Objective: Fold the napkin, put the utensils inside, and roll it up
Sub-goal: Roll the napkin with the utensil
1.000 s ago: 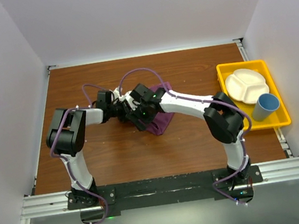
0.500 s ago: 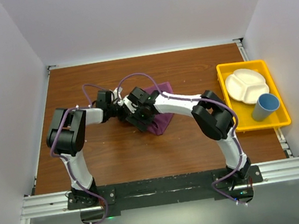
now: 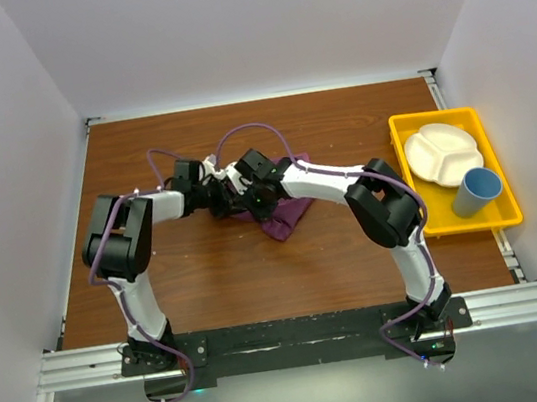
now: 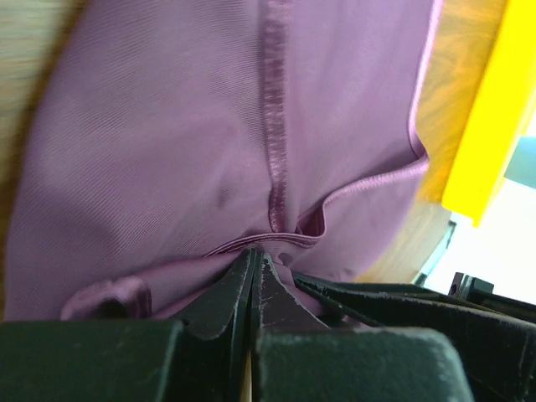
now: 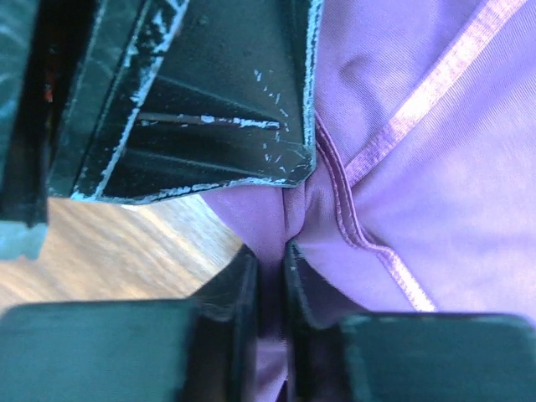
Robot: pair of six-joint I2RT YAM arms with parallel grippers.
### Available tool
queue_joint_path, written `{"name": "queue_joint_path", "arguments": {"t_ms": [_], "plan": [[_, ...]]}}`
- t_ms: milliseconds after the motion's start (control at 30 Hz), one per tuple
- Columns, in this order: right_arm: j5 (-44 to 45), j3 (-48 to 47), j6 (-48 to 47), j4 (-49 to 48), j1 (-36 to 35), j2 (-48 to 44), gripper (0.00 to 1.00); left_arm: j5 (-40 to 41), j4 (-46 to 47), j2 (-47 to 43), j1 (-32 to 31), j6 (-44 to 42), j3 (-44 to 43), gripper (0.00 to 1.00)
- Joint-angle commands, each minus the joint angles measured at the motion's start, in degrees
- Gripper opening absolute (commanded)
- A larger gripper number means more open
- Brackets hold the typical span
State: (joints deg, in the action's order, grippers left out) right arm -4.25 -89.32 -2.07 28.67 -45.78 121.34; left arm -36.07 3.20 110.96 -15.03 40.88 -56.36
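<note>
The left end effector (image 4: 254, 258) is clenched on the napkin (image 3: 286, 218). Its black fingertips meet in a narrow wedge, with a small pucker of cloth nipped at the very tip. In the left wrist view the cloth spreads away from that pinch as a broad plum-purple sheet. It is finely ribbed and matte, and a slightly glossier stitched hem runs straight down to the pinch. A second hemmed edge curls off to the right in a soft loop.

The napkin lies bunched near the middle of the wooden counter (image 3: 358, 258), a little nearer the far edge than the near one. A pointed corner reaches toward the near edge, and much of the rest is hidden under the two wrists.

The right end effector (image 5: 272, 251) grips the same gathered spot. Its dark fingers stand close together with a thin fold of purple fabric squeezed between them. Just beyond them the other arm's scuffed, white-scratched black fingers (image 5: 209, 117) press against the cloth.

At the right edge of the counter sits a rectangular yellow plastic tray (image 3: 508, 216). It holds a white divided plate (image 3: 442, 155) and, toward the near side, a round blue cup (image 3: 477, 192).
</note>
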Motion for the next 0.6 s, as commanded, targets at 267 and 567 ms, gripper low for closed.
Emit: {"name": "queue_joint_path", "arguments": {"t_ms": [267, 567], "plan": [[-16.48, 5.29, 5.66, -0.89, 3.06, 5.75, 0.00, 12.34, -13.31, -20.14, 6.33, -1.43, 0.98, 0.45], [-21.14, 5.38, 7.16, -2.12, 4.65, 7.16, 0.00, 9.62, 1.97, -23.86, 6.33, 11.14, 16.89, 0.68]]}}
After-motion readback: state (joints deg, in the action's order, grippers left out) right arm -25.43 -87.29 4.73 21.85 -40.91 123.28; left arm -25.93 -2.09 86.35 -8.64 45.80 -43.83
